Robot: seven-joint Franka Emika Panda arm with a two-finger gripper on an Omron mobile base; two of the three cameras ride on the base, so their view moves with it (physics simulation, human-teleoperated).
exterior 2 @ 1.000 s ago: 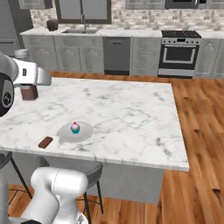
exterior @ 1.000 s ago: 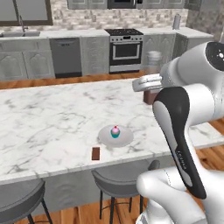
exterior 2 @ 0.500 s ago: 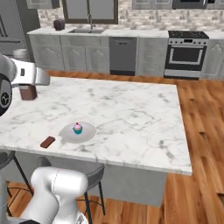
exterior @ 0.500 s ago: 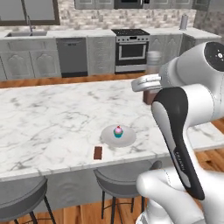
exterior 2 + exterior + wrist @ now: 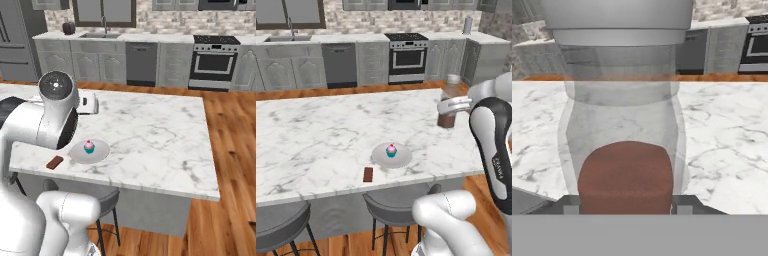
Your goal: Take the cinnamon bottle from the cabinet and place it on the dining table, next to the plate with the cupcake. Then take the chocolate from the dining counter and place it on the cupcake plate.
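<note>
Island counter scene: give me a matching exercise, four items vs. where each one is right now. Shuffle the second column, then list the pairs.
Items
1. cinnamon bottle
2. cupcake
3. chocolate
4. plate

Places
A. lying flat on the marble near the stool-side edge, beside the plate
B. held in the gripper above the counter's right end
C. on the marble, carrying the cupcake
D. standing at the middle of the plate

Pairs: 1-B, 2-D, 3-A, 4-C
</note>
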